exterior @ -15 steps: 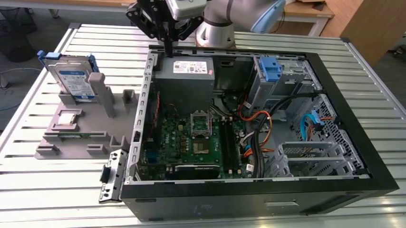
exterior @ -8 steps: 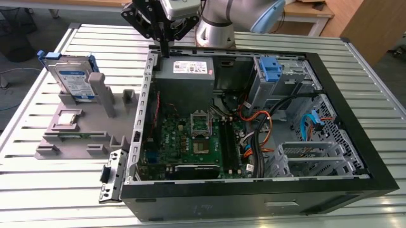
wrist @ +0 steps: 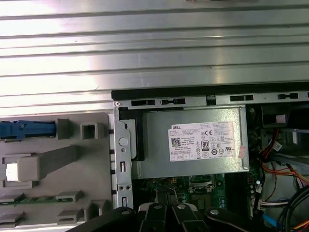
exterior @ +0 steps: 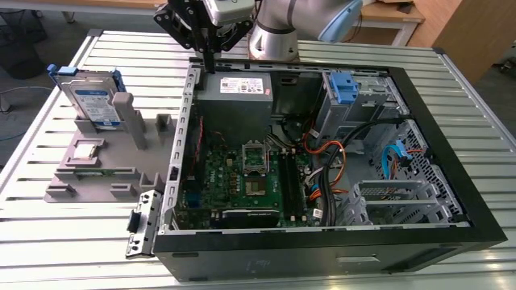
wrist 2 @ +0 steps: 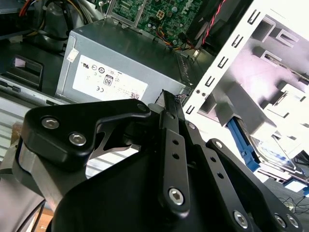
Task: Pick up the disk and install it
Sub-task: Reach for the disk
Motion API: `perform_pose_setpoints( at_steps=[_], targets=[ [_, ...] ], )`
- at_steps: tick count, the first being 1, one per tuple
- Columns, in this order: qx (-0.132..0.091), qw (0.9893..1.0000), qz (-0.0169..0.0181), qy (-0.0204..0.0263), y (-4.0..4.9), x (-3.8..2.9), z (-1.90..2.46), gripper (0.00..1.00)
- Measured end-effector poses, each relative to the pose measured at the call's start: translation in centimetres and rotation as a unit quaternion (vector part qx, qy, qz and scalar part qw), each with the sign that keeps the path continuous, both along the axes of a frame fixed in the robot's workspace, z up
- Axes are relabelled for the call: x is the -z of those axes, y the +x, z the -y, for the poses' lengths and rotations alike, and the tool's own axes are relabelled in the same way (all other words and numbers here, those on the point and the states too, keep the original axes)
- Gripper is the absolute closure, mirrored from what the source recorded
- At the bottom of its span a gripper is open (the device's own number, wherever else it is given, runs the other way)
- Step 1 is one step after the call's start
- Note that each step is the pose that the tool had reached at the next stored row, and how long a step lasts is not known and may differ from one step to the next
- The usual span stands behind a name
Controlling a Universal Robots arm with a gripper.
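My end effector (exterior: 209,67) hangs empty, fingers together, above the power supply's (exterior: 235,90) corner. The disk (exterior: 91,103) stands upright in a grey holder (exterior: 96,172), well off to its side and lower. I judge it rigid, weighty and shock-sensitive, best gripped across its flat faces near the top.

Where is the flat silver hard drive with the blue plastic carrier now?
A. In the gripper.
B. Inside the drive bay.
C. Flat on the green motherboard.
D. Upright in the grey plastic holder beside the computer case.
D: the silver hard drive stands upright in the grey holder, outside the black computer case, apart from the gripper.
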State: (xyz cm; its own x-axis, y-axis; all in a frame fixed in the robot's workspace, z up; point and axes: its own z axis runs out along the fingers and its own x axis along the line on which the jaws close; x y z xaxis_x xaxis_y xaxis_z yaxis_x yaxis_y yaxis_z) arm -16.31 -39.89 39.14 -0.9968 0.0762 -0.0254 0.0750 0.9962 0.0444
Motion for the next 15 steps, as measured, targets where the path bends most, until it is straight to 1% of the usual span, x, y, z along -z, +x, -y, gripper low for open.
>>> perform_pose_setpoints(
  at_steps=[4, 10, 15],
  targets=[
    [0.0, 1.0, 0.0, 0.0, -0.25, 0.0, 0.0, 0.9],
    [0.0, 1.0, 0.0, 0.0, -0.88, 0.01, 0.0, 0.9],
    [0.0, 1.0, 0.0001, 0.0, -1.01, 0.01, 0.0, 0.9]
  ],
)
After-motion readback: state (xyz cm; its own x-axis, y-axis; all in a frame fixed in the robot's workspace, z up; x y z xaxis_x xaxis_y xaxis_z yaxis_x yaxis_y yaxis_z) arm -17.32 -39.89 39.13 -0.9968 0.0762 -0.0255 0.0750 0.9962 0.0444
